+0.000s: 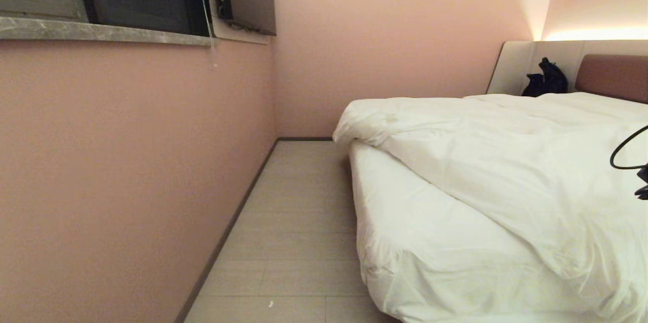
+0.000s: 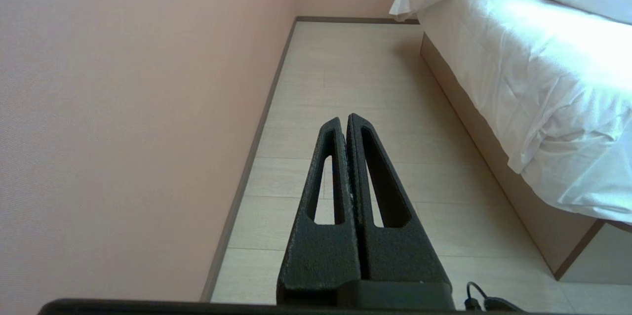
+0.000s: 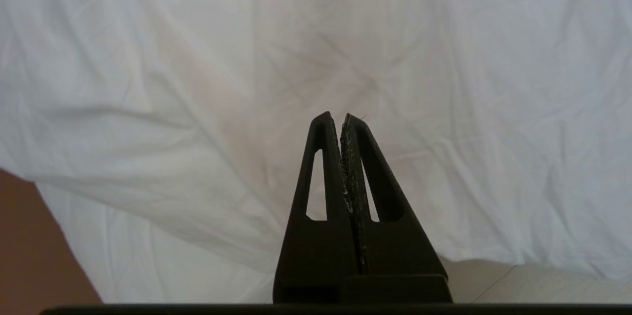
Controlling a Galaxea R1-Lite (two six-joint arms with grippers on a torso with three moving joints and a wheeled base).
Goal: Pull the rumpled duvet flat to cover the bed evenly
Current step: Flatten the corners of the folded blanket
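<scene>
The duvet (image 1: 511,161) is lying bunched on the bed (image 1: 420,242), drawn toward the far side and the headboard (image 1: 615,77). Its near edge is running diagonally, so a wide strip of sheeted mattress is showing bare along the side facing the floor (image 1: 298,211) and at the near corner. At the far corner the duvet is folding back on itself in a thick roll and hanging slightly over the mattress edge.

Judging by this, the task is sitting at an early stage: nothing is spread yet, and the whole near side and the foot corner are waiting to be covered. The roll at the far corner is also needing to be opened out, and the creases across the top are needing smoothing.

The right end effector (image 3: 335,116) is hovering close over white bedding with its fingers pressed together and no cloth pinched between them; in the head view only a cable and a dark bit of that arm are showing at the right edge. Whether the tips are touching the fabric, I cannot tell.

The left end effector (image 2: 344,118) is hanging over the floor beside the bed, between the bed and the pink wall (image 1: 126,171), fingers together and empty, looking parked.

A dark bag (image 1: 545,79) is sitting by the headboard, well apart from the work.
</scene>
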